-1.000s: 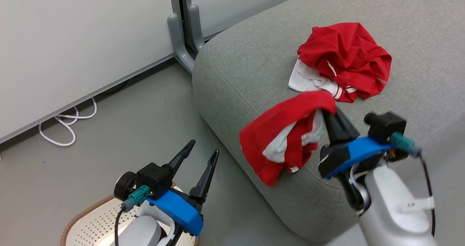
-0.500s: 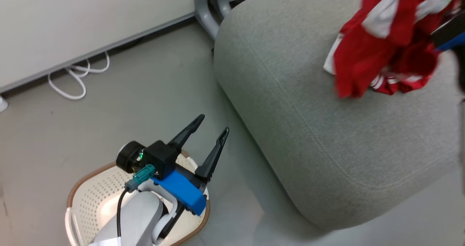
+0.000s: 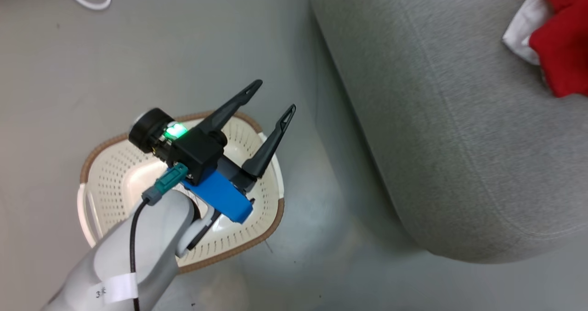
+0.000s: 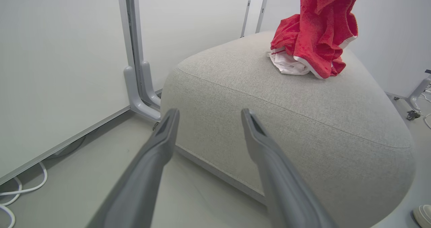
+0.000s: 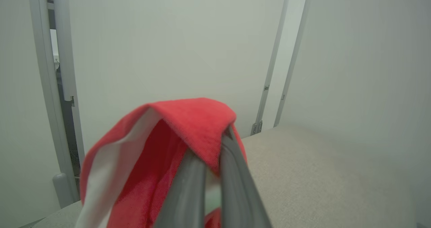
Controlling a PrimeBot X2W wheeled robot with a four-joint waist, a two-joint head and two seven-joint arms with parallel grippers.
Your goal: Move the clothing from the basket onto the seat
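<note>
Right hand [image 5: 213,157] pinching red garment [image 5: 188,120], which hangs over other garment [image 4: 288,61] lying on seat [image 4: 286,120]. I lower until cloth goes slack on seat, then release, lift straight off to avoid snagging. Left hand [image 3: 275,97] spread wide above basket [image 3: 112,166].

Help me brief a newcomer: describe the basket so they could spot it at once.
Start at the large grey seat; on the floor beside its rounded corner, below the open left gripper, sits the basket. It is oval and cream-white, and its perforated walls and brown rim set it apart from the plain floor and seat.
</note>
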